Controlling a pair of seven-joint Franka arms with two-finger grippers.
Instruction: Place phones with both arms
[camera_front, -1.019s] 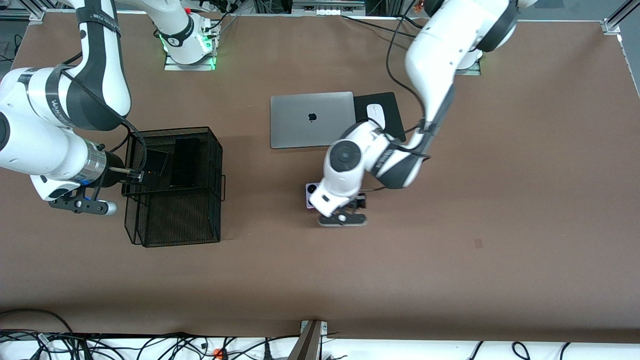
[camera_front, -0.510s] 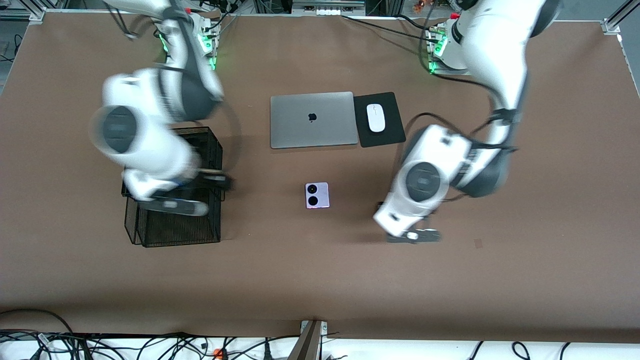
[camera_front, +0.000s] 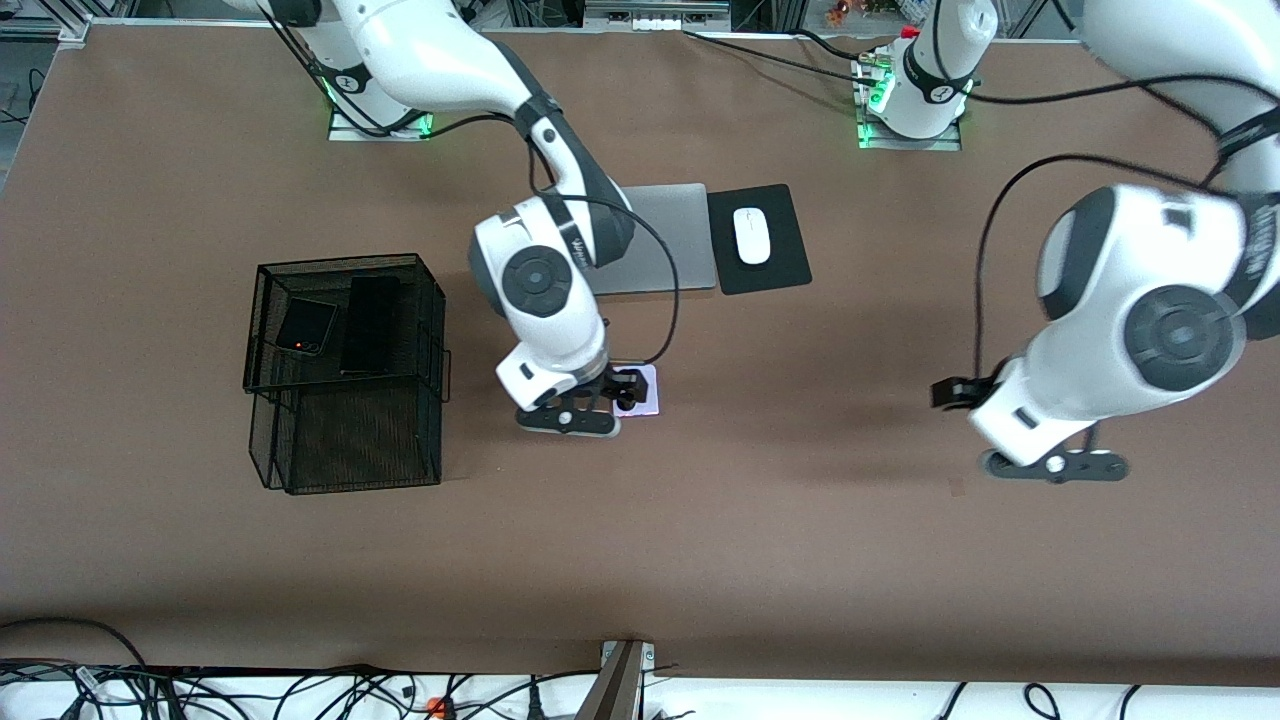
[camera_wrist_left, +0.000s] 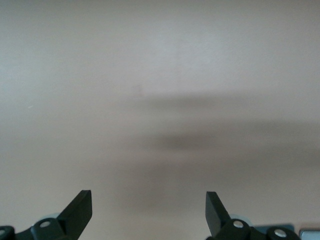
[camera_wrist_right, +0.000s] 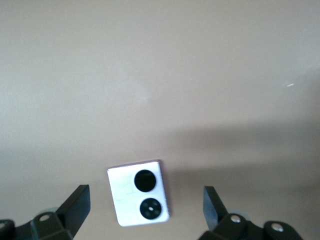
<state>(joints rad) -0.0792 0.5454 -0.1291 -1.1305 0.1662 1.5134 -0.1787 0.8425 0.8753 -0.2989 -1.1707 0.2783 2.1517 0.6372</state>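
Hovering wide-open, right tool (camera_wrist_right: 145, 210) over flat lilac phone (camera_wrist_right: 138, 192), lenses upward.

Readable markings — very few. Right arm (camera_front: 560, 240): white lettering on the black joint band, too small and tilted to read. Left arm's base (camera_front: 925, 90) and right arm's base (camera_front: 350, 85): each carries a small round badge, illegible. Lilac-white phone (camera_wrist_right: 139, 192) — two lenses, no lettering.
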